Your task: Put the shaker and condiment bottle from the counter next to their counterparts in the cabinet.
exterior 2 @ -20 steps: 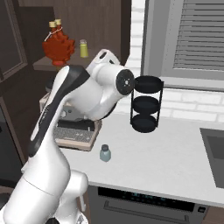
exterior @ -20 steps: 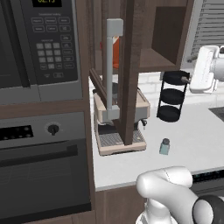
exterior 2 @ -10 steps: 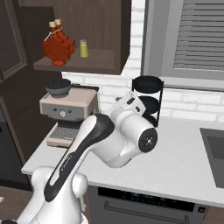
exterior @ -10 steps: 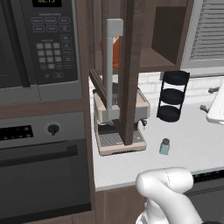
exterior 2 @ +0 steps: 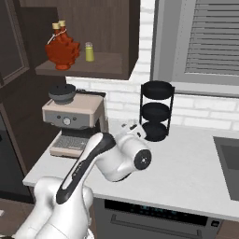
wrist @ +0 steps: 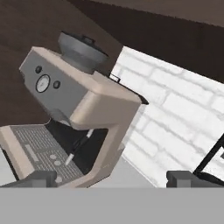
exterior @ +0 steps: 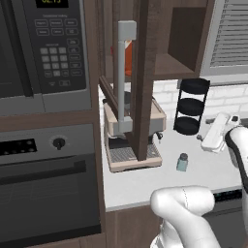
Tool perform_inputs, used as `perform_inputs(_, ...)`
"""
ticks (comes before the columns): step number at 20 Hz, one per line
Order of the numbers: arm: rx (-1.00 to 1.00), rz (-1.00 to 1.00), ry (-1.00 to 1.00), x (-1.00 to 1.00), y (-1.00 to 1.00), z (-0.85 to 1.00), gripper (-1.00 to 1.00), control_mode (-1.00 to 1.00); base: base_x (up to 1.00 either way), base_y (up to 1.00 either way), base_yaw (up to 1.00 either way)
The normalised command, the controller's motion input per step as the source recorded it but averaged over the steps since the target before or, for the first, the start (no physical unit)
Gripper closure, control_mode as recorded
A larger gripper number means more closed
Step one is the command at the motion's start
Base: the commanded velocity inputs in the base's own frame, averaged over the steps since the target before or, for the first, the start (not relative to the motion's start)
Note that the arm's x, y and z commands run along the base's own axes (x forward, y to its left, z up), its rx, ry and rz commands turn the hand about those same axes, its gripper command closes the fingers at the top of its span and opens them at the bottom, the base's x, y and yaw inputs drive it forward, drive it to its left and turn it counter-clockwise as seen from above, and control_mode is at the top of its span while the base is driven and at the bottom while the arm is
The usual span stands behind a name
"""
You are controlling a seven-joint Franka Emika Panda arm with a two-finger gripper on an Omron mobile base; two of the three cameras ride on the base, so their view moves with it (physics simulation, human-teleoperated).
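the shaker stands upright on the white bench, a small pale blue-green piece with a dark cap, just to the right of the espresso machine and in front of the black three-tier rack. in the right base view the arm's white body covers the spot where it stands. the condiment bottle, orange-red and leaf-shaped, sits on the shelf of the open cabinet, where two tan caps show side by side above the red, so two such bottles seem to stand close together, though i cannot tell them apart. a small yellow-green shaker stands on the same shelf just to their right. in the left base view the cabinet door swings out toward the camera with its silver bar handle in front, and a strip of orange-red shows behind it. the fingers rise as two dark tips at the bottom of the hand view, set well apart with nothing between them, so they are spread wide and empty; they look toward the espresso machine and the white brick wall behind it. in the left base view the white hand hangs over the bench to the right of the shaker, near the rack and apart from the shaker. the black microwave sits at the left above the oven.
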Motion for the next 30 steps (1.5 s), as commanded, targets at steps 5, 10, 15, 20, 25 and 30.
perform_inputs(5,0.00,0.11,0.50,0.71,-0.35,-1.00,-1.00,-1.00,0.00,0.00,0.00)
perform_inputs(10,0.00,0.10,0.10,0.19,-0.82,-1.00,-1.00,-1.00,0.00,0.00,0.00)
perform_inputs(15,0.01,0.11,0.00,0.11,-0.66,-0.44,-1.00,-1.00,0.00,0.00,0.00)
perform_inputs(20,0.00,0.00,-0.01,0.00,0.00,-0.35,-1.00,-1.00,0.00,0.00,0.00)
perform_inputs(25,0.00,0.17,0.11,0.16,0.02,-0.31,-1.00,-1.00,0.00,0.00,0.00)
perform_inputs(30,0.00,0.00,0.00,0.00,0.00,0.00,-1.00,-1.00,0.00,0.00,0.00)
